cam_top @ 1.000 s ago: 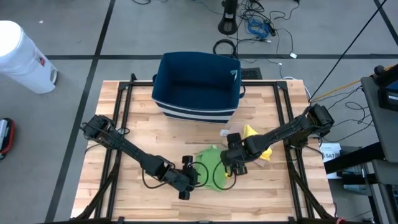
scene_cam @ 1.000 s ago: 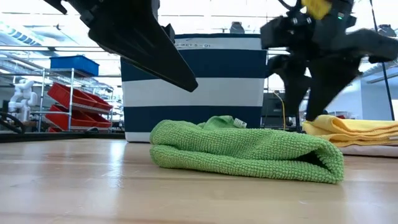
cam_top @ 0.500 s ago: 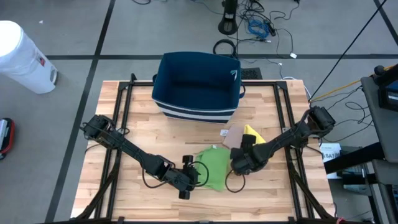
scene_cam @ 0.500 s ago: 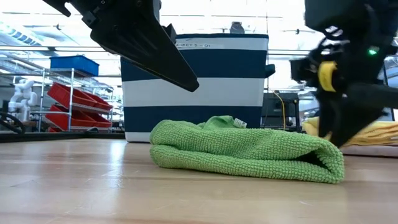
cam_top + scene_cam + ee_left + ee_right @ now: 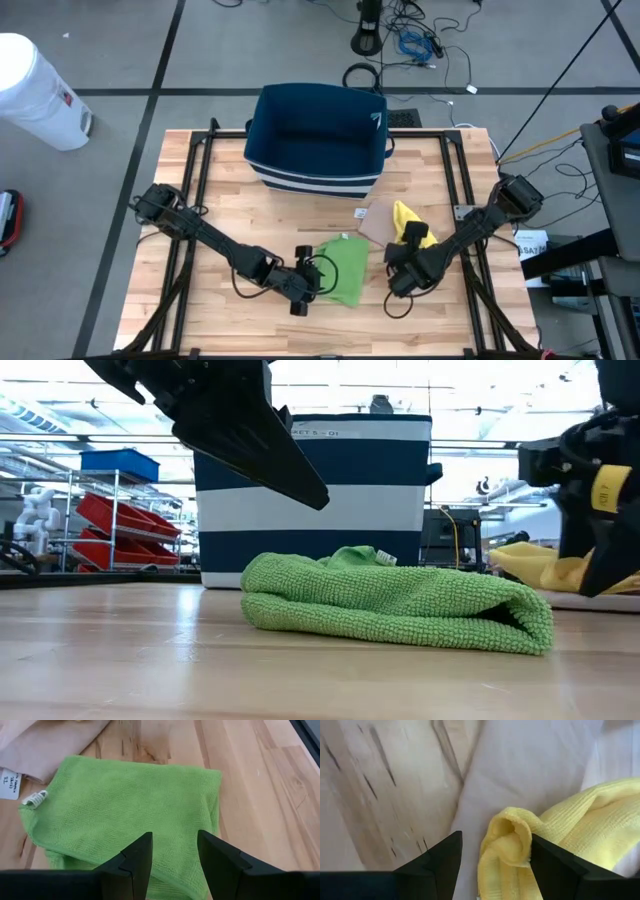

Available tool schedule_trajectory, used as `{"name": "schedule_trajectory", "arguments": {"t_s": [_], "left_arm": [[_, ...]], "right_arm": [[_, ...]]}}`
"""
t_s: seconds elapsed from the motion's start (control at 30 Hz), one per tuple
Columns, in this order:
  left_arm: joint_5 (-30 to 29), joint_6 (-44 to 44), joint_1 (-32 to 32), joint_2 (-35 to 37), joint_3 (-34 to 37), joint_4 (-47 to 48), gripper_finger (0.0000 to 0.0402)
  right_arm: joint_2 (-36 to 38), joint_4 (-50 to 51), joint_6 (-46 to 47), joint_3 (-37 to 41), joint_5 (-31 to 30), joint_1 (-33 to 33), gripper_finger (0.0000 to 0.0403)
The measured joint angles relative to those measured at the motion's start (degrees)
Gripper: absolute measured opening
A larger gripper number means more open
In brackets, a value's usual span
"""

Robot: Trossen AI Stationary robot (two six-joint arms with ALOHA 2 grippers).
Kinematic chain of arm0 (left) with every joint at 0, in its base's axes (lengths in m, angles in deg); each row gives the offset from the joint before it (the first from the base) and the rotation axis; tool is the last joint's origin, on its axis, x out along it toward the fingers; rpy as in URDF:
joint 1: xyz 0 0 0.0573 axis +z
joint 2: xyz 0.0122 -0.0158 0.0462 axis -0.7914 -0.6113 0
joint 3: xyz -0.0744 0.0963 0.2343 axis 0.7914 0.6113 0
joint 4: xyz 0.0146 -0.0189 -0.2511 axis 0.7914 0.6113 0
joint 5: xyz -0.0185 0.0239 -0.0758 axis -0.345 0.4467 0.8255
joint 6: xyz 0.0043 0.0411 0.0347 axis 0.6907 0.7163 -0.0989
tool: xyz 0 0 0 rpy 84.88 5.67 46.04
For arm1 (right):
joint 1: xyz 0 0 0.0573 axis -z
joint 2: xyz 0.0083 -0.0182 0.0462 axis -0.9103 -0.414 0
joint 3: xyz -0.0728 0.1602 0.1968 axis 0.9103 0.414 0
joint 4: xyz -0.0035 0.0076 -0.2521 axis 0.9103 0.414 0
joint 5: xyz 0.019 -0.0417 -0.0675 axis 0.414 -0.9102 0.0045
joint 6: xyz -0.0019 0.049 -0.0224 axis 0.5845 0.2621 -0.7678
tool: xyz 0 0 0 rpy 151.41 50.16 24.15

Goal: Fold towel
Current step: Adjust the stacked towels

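Observation:
The green towel (image 5: pixel 345 268) (image 5: pixel 390 605) lies folded in layers on the wooden table, its white tag (image 5: pixel 34 797) at one corner. My left gripper (image 5: pixel 312 284) (image 5: pixel 175 840) hovers open just above the towel's near-left part (image 5: pixel 120 805). My right gripper (image 5: pixel 398 282) (image 5: pixel 600 510) is open and raised, to the right of the green towel. In its wrist view the rolled edge of a yellow towel (image 5: pixel 507 840) shows between the fingers; the gripper (image 5: pixel 495 842) is not seen touching it.
The yellow towel (image 5: pixel 404 213) (image 5: pixel 535 565) lies on a pale cloth (image 5: pixel 375 222) (image 5: pixel 530 775) right of the table's middle. A blue-and-white striped basket (image 5: pixel 315 180) (image 5: pixel 310 490) stands at the far side. Bare wood lies near the table's near edge.
My right gripper has drawn away from the green towel's right edge, moving toward the table's right and near edges. The green towel has stayed folded where it was.

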Motion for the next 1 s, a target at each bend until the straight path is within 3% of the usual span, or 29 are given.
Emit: {"name": "schedule_trajectory", "arguments": {"t_s": [0.43, 0.57, 0.67, 1.0], "left_arm": [[0.02, 0.13, 0.34, 0.00, 0.00, 0.02, 0.0163], [0.04, 0.11, 0.44, 0.00, 0.00, 0.02, 0.0163], [0.04, 0.11, 0.59, 0.00, 0.00, 0.03, 0.0163], [0.04, -0.02, 0.67, 0.00, 0.00, 0.02, 0.0163]], "right_arm": [[1.15, 0.29, 1.45, -1.86, -0.43, -4.87, 0.0210], [2.41, 4.97, 5.80, -1.90, -0.62, -6.55, 0.0210], [2.51, 8.54, 8.80, -1.87, -1.44, -7.83, 0.0210], [2.51, 5.62, 6.54, -1.52, -6.81, -7.31, 0.0210]]}}
